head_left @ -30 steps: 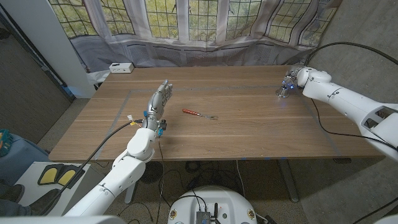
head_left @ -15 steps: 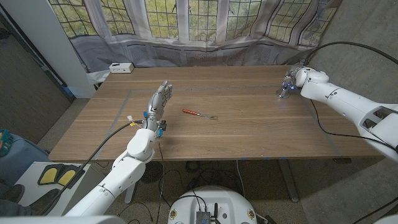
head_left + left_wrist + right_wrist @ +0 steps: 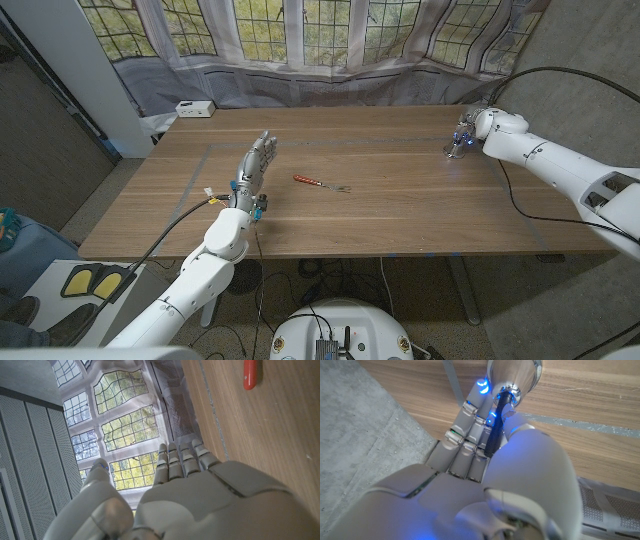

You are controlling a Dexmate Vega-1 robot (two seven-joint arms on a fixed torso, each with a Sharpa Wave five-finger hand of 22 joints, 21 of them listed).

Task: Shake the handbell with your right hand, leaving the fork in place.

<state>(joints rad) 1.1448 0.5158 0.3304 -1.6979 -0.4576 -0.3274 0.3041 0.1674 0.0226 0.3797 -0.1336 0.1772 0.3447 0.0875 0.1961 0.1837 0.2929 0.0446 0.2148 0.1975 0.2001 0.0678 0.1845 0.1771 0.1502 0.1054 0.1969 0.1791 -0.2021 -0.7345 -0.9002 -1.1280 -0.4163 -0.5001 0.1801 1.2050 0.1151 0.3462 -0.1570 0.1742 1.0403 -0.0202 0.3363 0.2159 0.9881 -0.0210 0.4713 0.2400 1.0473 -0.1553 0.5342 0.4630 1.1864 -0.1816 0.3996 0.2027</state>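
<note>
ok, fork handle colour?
Red, on the fork; clearest in the left wrist view, where the handle end shows.

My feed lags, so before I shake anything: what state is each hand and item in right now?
Right hand: grips the handbell's black handle.
Silver metal handbell: held, mouth toward the wooden table; whether it touches is unclear.
Red-handled metal fork: lying flat mid-table, untouched.
Left hand: holds nothing, fingers extended, apart from the fork.
White box: sitting at the table's far left corner.
</note>
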